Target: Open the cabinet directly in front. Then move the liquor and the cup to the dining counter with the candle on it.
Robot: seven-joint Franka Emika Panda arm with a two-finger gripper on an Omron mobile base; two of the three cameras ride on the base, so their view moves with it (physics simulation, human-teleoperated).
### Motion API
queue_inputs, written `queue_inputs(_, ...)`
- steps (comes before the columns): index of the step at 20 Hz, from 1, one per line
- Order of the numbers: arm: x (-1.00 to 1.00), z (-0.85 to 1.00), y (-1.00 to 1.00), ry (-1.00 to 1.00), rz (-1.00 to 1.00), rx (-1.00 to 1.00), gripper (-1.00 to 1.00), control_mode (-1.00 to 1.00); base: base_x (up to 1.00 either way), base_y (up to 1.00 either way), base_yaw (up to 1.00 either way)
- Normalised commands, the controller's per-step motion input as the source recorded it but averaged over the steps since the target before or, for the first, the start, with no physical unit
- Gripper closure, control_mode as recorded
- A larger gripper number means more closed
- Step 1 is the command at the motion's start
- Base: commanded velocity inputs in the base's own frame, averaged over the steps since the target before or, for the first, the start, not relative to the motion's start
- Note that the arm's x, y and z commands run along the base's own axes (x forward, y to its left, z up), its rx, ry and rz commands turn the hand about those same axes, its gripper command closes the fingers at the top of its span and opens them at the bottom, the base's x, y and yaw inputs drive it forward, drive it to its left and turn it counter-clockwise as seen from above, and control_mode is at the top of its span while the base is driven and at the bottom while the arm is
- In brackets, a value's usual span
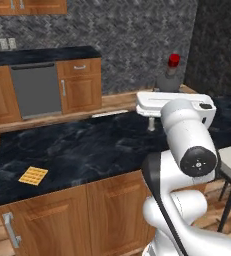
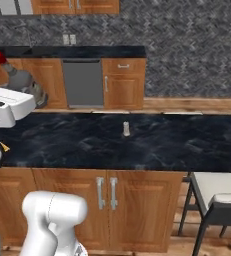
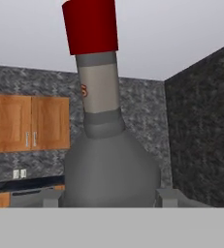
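Observation:
My gripper (image 3: pixel 108 199) is shut on the liquor (image 3: pixel 108 160), a grey round-bodied bottle with a narrow neck and red cap. It is tilted between the fingers (image 3: pixel 169 196). The liquor (image 1: pixel 170 74) rises above my white hand over the far right part of the dining counter (image 1: pixel 87 145), whose top is black marble. Seen from the right, the liquor (image 2: pixel 18 77) is at the left edge above the dining counter (image 2: pixel 152 142). A small white candle (image 1: pixel 151 123) (image 2: pixel 126 129) stands on that top. A brown wall cabinet (image 3: pixel 28 123) with silver handles shows its doors shut. The cup is out of view.
A yellow waffle-like square (image 1: pixel 33 175) lies near the counter's front left corner. A chair (image 2: pixel 212 192) stands at the counter's right end. Behind, across a strip of floor, runs a black-topped counter with a dishwasher (image 1: pixel 36 90) and drawers, against a herringbone wall.

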Motion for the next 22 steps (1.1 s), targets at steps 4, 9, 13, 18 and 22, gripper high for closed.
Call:
queue_inputs(4,0.0,0.0,0.0,0.0,0.0,0.0,1.0,1.0,0.84,0.0,-0.01)
queue_inputs(9,0.0,0.0,0.0,0.0,0.0,0.0,1.0,1.0,0.38,0.0,0.0)
queue_inputs(13,0.0,-0.36,-0.16,0.31,0.0,0.01,1.0,-1.0,0.0,0.0,0.0)
queue_inputs(18,-0.03,-0.4,-0.18,0.41,0.0,0.02,1.0,-1.0,0.0,0.0,0.0)
queue_inputs(22,-0.02,-0.43,-0.04,0.31,0.0,0.04,1.0,-1.0,0.0,0.0,0.0)
